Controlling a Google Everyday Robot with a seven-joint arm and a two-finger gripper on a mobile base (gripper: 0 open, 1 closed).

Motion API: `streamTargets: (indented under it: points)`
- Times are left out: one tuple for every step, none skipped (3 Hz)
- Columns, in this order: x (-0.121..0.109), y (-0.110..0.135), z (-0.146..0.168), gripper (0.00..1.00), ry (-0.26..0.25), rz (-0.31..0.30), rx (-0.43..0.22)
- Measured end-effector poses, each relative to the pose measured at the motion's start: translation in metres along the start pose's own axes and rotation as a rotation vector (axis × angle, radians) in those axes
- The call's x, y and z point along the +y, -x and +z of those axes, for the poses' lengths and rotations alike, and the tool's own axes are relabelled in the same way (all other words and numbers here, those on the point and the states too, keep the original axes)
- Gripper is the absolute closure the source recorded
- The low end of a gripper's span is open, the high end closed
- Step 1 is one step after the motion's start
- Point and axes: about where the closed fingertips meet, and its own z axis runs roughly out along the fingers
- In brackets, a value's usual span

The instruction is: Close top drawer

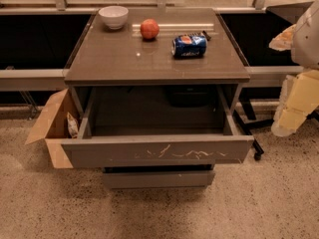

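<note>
- Speckled floor (149,213): fills the near part of the scene.
- Top drawer (158,152): pulled well out of the grey cabinet (149,59) toward the near side. Its flat front panel carries pale scratch marks right of its middle, and its two side walls run back into the cabinet's shadowed opening.
- Lower drawer (158,178): directly beneath the top drawer, with a plain front that sits farther back than the scratched panel.
- Box (50,123): brown cardboard, flaps open, on the floor just left of the cabinet and touching the left end of the open drawer's front. A pale crumpled packet (72,125) lies inside.
- Gripper (294,111): a cream-coloured shape at the right edge of the scene, held above the floor. It is to the right of the top drawer and apart from it, level with the drawer's right side wall. It is spread open.
- Can (189,46): blue, lying on its side right of centre on the cabinet top.
- Red fruit (149,29): round, farther back than the can and to its left.
- Bowl (113,17): white, upright, at the far left of the cabinet top.
</note>
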Motion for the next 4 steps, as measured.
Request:
streamTargets:
  points:
    - [0.000,0.000,0.000,0.00,0.000,0.000,-0.001]
    - [0.011,0.004,0.032,0.00,0.080,-0.013,-0.035]
    - [0.039,0.018,0.100,0.00,0.210,-0.059,-0.100]
    - [0.057,0.033,0.151,0.00,0.269,-0.094,-0.169]
